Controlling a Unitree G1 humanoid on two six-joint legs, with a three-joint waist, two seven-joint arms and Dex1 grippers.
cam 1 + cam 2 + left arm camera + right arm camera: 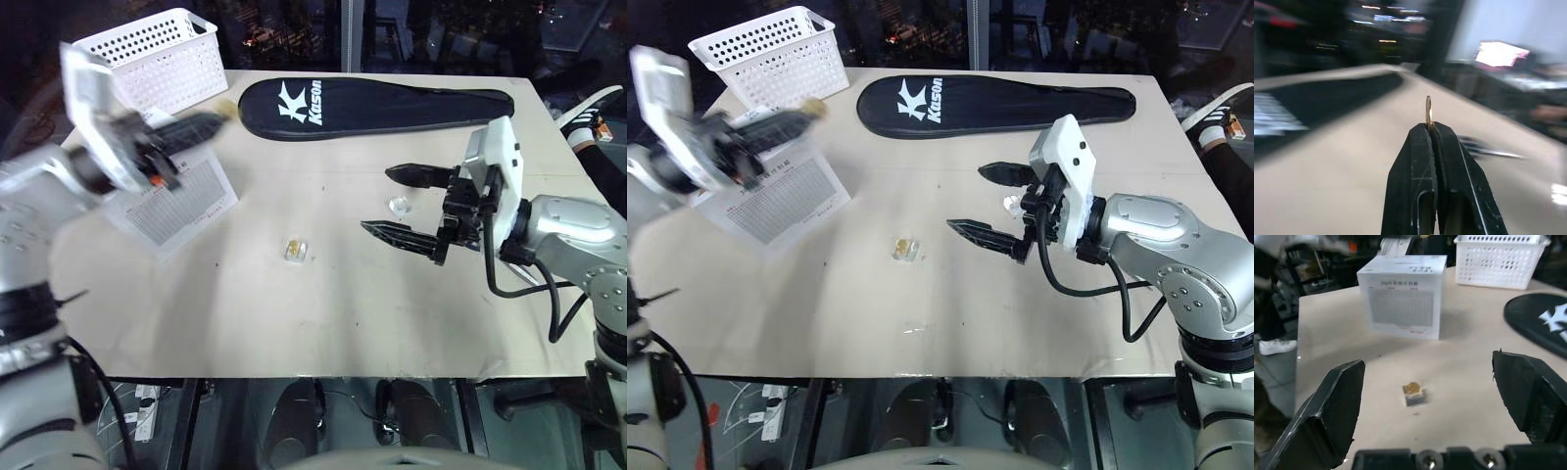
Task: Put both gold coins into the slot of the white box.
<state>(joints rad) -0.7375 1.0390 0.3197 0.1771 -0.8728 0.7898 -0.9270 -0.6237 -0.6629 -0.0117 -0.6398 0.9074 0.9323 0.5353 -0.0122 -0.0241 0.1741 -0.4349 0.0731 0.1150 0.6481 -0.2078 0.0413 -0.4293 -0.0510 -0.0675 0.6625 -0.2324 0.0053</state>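
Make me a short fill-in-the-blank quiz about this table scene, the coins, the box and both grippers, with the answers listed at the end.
1. The left gripper is shut on a gold ____.
2. The right gripper has its fingers ____, with nothing between them.
3. The other gold coin, in its clear case, lies on the ____, between the white box and the right gripper.
4. The black racket cover lies beside the white perforated ____.

Answers: coin; open; table; basket

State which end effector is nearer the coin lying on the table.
Right. The right end effector hovers open just beside the coin; the left end effector is up over the white box.
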